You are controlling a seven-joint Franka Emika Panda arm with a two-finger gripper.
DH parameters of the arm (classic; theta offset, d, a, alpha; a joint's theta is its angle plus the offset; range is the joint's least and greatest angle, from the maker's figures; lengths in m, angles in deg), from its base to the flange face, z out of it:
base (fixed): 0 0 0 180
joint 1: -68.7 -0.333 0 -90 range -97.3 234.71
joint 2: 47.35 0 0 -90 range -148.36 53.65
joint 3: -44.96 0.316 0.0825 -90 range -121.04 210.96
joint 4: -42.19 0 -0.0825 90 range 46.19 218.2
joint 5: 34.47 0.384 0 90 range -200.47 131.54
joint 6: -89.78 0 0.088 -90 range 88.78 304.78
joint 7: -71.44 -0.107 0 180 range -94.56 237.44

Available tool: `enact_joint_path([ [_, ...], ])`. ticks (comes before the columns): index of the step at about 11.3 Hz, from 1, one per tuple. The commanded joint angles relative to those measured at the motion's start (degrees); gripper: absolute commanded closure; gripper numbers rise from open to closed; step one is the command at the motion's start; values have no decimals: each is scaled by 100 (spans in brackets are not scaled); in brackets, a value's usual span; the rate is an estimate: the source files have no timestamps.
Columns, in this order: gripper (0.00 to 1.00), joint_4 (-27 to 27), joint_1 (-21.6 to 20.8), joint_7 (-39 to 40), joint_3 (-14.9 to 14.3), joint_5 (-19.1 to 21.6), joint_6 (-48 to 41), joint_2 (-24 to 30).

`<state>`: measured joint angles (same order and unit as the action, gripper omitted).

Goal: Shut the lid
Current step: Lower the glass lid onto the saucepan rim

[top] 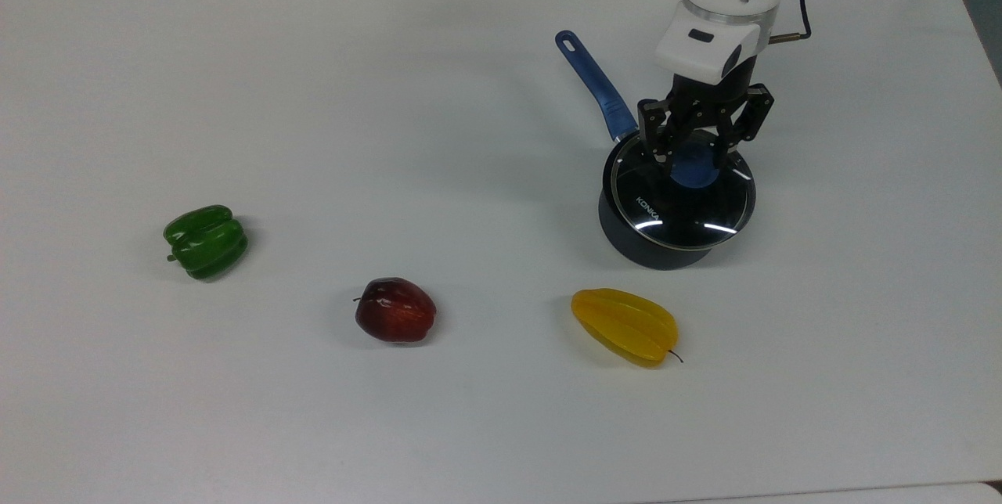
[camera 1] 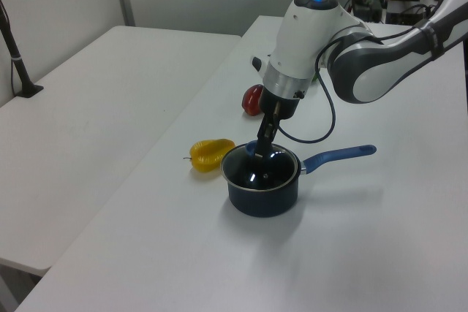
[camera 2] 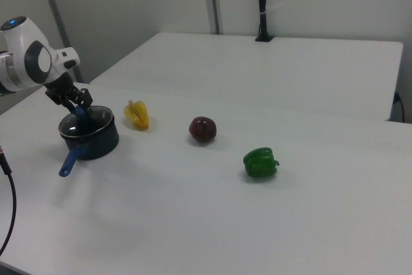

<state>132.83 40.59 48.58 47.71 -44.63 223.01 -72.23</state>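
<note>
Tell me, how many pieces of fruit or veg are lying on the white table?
3. In the top view, a green bell pepper lies at the left, a dark red apple in the middle, and a yellow starfruit just below the pot. None looks hidden.

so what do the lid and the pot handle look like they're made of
The lid looks like clear glass with a thin metal rim: the dark pot shows through it, and it carries bright curved glints and white print. Its blue knob looks like matte plastic or silicone. The pot handle is glossy blue, probably coated metal or plastic; the look leaves that open.
</note>
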Motion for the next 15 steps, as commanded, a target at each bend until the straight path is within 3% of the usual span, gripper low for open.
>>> enact_joint_path([
  [1,53,164,-71,-429,-55,-310,-113,97],
  [13,53,121,-80,-597,15,-328,-640,194],
  [15,14,121,-71,-815,15,-328,-588,185],
])
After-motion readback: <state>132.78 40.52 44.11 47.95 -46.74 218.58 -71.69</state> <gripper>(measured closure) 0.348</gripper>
